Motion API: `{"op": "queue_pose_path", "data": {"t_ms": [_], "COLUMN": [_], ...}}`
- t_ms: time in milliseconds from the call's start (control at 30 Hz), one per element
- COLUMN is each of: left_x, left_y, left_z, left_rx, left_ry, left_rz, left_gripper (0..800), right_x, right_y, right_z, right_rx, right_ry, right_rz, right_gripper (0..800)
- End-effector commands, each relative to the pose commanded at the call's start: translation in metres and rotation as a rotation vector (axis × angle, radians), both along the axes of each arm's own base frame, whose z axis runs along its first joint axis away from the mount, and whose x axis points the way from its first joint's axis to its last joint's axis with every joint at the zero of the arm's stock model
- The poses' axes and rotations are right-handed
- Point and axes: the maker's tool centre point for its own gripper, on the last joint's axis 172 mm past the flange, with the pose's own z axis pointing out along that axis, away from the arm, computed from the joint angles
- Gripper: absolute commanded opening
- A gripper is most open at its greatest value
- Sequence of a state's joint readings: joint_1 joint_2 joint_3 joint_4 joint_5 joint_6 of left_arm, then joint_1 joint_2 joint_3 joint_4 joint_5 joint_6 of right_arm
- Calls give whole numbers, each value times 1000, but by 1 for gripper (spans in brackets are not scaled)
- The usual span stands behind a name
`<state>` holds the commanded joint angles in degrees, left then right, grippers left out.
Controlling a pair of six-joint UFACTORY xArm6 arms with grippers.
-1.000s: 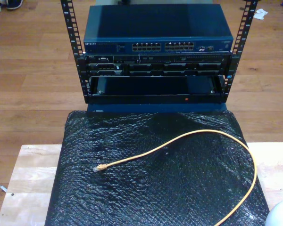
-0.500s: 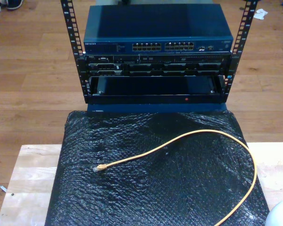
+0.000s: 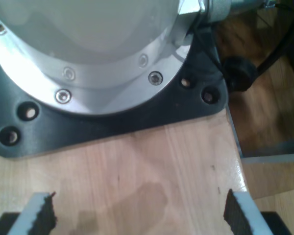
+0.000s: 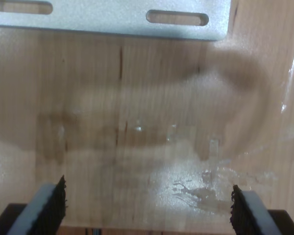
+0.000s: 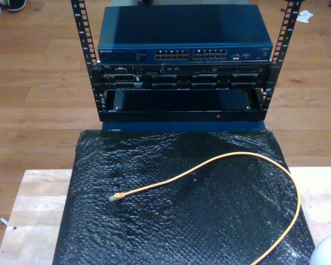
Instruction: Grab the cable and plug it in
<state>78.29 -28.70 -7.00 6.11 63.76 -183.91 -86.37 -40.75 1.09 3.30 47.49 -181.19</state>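
Where the crinkled black plastic sheet (image 5: 182, 221) covers the pale wooden table (image 5: 33, 204), you see the thin yellow-orange cable (image 5: 240, 157) lying loose, arcing from five o'clock round to its small clear plug (image 5: 115, 197) at nine. At twelve stands the dark blue network switch (image 5: 185, 54). My first gripper (image 3: 139, 215) and my second gripper (image 4: 147, 208) are spread wide, empty.

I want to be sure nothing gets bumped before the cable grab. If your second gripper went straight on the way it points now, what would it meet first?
Most likely the bare wooden tabletop: my second gripper is open, pointing at it. Depth is unclear.
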Motion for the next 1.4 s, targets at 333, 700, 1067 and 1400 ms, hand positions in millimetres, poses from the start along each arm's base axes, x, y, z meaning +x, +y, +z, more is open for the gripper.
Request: {"op": "queue_pose_path", "data": {"t_ms": [333, 700, 1067, 1400], "left_x": [0, -2, 2, 40], "left_y": [4, 6, 16, 19], "left_z": [8, 30, 83, 107], "left_rx": [-1, -41, -100, -89], "left_ry": [6, 29, 50, 46], "left_rz": [12, 12, 40, 29], "left_gripper": [800, 800, 800, 800], "right_x": [1, 6, 16, 70], "right_y": [0, -17, -51, -74], "right_z": [23, 83, 142, 196], "right_rx": [52, 106, 62, 127], "right_ry": [-2, 5, 19, 20], "right_rz": [4, -66, -217, -348], "right_gripper": [800, 800, 800, 800]}}
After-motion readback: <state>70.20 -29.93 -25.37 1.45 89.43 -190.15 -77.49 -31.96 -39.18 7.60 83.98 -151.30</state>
